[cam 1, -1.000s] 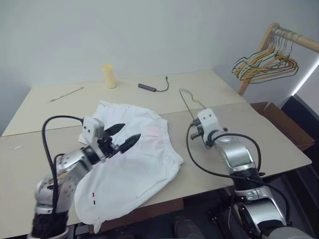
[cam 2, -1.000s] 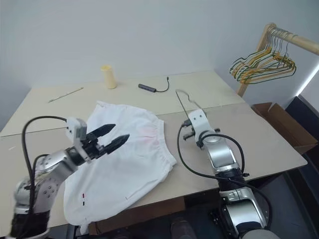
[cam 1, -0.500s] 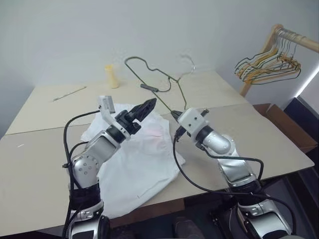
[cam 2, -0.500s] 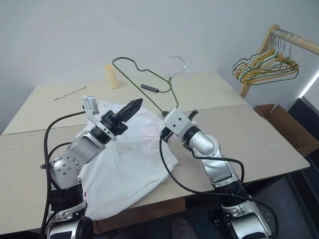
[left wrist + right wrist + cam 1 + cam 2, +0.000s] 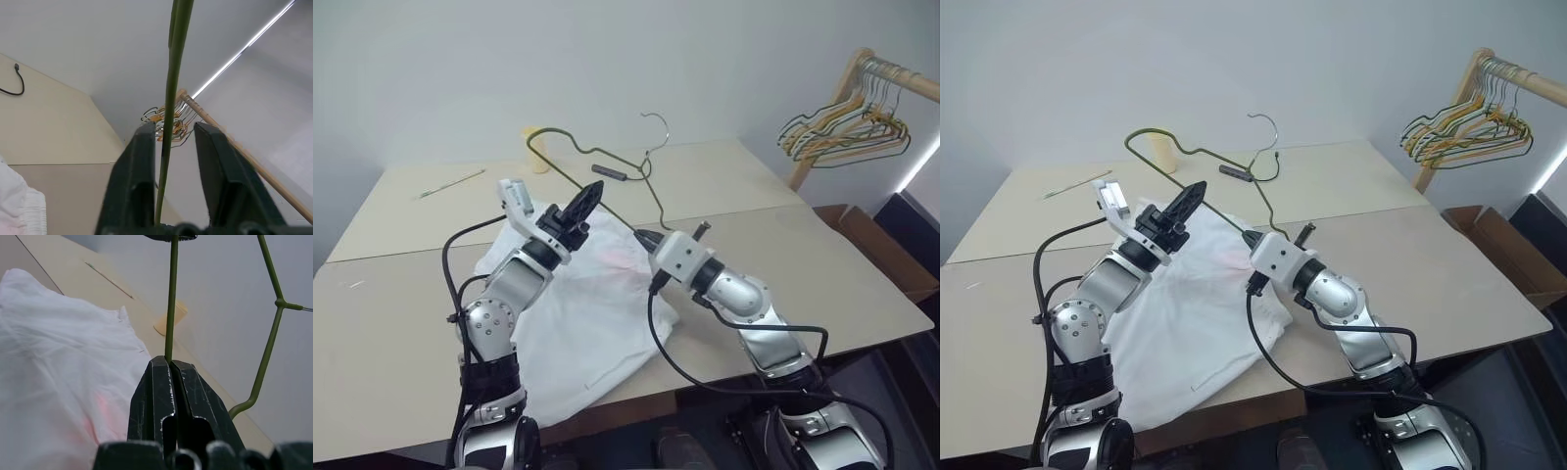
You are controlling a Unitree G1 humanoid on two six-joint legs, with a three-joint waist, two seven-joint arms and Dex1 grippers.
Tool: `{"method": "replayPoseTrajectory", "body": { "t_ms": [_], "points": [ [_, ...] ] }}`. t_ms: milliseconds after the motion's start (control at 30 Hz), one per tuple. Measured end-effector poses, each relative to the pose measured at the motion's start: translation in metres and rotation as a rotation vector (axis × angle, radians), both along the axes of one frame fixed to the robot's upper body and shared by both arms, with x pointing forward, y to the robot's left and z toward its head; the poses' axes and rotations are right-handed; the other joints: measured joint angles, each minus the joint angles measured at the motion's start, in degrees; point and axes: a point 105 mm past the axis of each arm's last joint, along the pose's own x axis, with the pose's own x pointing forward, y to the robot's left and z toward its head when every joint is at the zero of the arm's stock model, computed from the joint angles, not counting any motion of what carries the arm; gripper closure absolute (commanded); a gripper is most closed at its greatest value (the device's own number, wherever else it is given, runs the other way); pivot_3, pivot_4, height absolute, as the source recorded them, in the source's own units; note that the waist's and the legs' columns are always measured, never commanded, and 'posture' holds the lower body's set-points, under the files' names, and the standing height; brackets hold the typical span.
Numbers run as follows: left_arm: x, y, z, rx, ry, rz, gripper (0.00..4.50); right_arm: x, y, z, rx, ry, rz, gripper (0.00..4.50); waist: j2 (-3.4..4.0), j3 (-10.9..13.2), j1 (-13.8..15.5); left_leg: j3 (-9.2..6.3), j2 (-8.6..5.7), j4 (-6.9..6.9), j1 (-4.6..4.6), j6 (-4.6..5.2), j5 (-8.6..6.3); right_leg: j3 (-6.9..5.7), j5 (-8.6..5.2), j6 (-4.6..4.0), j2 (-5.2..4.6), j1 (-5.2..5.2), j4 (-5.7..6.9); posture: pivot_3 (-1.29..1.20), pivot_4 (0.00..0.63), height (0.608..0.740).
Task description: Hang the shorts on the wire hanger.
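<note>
My right gripper [image 5: 168, 361] is shut on the lower bar of the wire hanger [image 5: 171, 298] and holds it up in the air over the table. In the eye views the wire hanger [image 5: 655, 196] stands tilted with its hook uppermost. My left gripper [image 5: 593, 191] reaches up to the same bar. In its wrist view the wire [image 5: 172, 73] runs between the two fingers [image 5: 142, 161], which stand apart around it. The white shorts [image 5: 578, 313] lie spread flat on the table below both grippers.
A wooden rack with bunched coloured hangers [image 5: 847, 132] stands at the far right. A yellow cup [image 5: 534, 147], a dark dongle with its cable [image 5: 612, 171] and a thin stick [image 5: 448, 182] lie at the table's back. A cardboard box [image 5: 862, 235] sits past the table's [image 5: 822, 264] right edge.
The right gripper has lifted the hanger off the table and swung it left. The left gripper has risen from over the shorts to the hanger's bar. Little has moved in the last half second.
</note>
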Motion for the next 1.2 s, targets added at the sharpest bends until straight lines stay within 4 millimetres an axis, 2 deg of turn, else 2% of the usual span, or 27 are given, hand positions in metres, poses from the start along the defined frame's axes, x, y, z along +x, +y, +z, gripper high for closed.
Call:
{"method": "replayPoseTrajectory", "body": {
  "t_ms": [67,167,467,567,667,733,867,933,967,1033,1100,1200],
  "points": [
    [0.001,0.001,-0.002,0.017,0.005,0.010,4.46,0.000,0.000,0.001,-0.001,-0.002,0.002,4.50,0.00,0.0,0.0,0.00,0.00,0.00,0.00,0.00,0.00,0.00,0.00,0.00,0.01,0.00,0.00,-0.15,0.000,0.740],
    [0.002,-0.002,-0.003,0.059,-0.005,0.016,4.50,0.001,-0.001,-0.001,-0.022,-0.004,-0.009,3.77,0.00,0.0,0.1,0.01,-0.01,0.00,0.00,0.00,0.00,0.00,0.00,0.00,0.00,0.00,-0.01,-0.15,0.000,0.740],
    [0.007,0.003,-0.003,0.165,-0.064,0.103,4.50,0.001,-0.002,-0.004,-0.054,-0.007,-0.014,0.69,0.00,0.0,0.0,0.03,-0.01,-0.02,0.00,0.00,0.00,0.00,0.00,-0.01,0.02,0.00,-0.03,-0.15,0.000,0.740],
    [0.005,0.010,0.001,0.274,-0.152,0.101,4.50,-0.002,-0.003,-0.004,0.015,0.095,0.042,0.69,0.01,0.0,0.0,0.02,0.00,-0.02,-0.01,0.00,0.00,-0.01,-0.01,-0.01,0.03,0.00,-0.03,-0.15,0.000,0.740],
    [0.000,0.022,0.004,0.384,-0.233,0.080,4.50,-0.006,-0.013,0.006,0.139,0.237,0.104,0.69,0.01,0.0,0.0,0.01,0.01,-0.03,-0.02,0.00,0.00,-0.01,-0.01,-0.01,0.02,0.00,-0.05,-0.15,0.000,0.740],
    [-0.009,0.032,0.006,0.449,-0.294,0.003,4.50,-0.013,-0.024,0.011,0.185,0.408,0.194,0.69,0.07,0.1,0.0,0.02,0.02,-0.02,-0.03,0.01,0.00,-0.02,-0.01,-0.01,0.00,-0.02,-0.05,-0.15,0.000,0.740],
    [-0.037,0.051,0.032,0.387,-0.444,-0.167,4.50,-0.029,-0.047,0.018,0.143,0.686,0.352,0.69,0.11,0.2,0.1,0.04,0.09,-0.07,0.00,0.03,-0.01,-0.09,-0.05,-0.02,0.03,-0.03,-0.10,-0.16,0.000,0.740],
    [-0.049,0.054,0.044,0.313,-0.506,-0.253,4.50,-0.035,-0.048,0.016,0.144,0.794,0.434,0.69,0.10,0.2,0.1,0.06,0.14,-0.07,0.01,0.03,-0.01,-0.10,-0.09,-0.03,0.08,-0.03,-0.09,-0.14,0.000,0.740],
    [-0.055,0.055,0.051,0.273,-0.535,-0.294,4.50,-0.038,-0.048,0.014,0.158,0.854,0.480,0.69,0.10,0.2,0.1,0.07,0.14,-0.06,0.01,0.03,-0.01,-0.10,-0.27,0.28,0.10,-0.02,-0.09,-0.14,0.000,0.740],
    [-0.060,0.056,0.059,0.236,-0.572,-0.343,4.50,-0.042,-0.046,0.005,0.173,0.955,0.557,0.69,0.10,0.2,0.1,0.08,0.14,-0.06,0.02,0.03,-0.01,-0.09,-0.34,0.39,0.10,-0.02,-0.07,-0.14,0.000,0.740],
    [-0.062,0.058,0.062,0.224,-0.586,-0.368,4.50,-0.044,-0.041,0.000,0.187,1.019,0.616,0.69,0.12,0.2,0.0,0.09,0.13,-0.05,0.01,0.03,-0.01,-0.07,-0.33,0.39,0.09,-0.03,-0.04,-0.14,0.000,0.740],
    [-0.062,0.058,0.060,0.206,-0.583,-0.380,4.50,-0.038,-0.027,0.002,0.211,1.033,0.664,0.69,0.14,0.2,-0.1,0.07,0.14,-0.05,-0.02,0.03,-0.01,-0.03,-0.32,0.37,0.10,-0.09,-0.01,-0.14,0.000,0.740]
  ]
}}
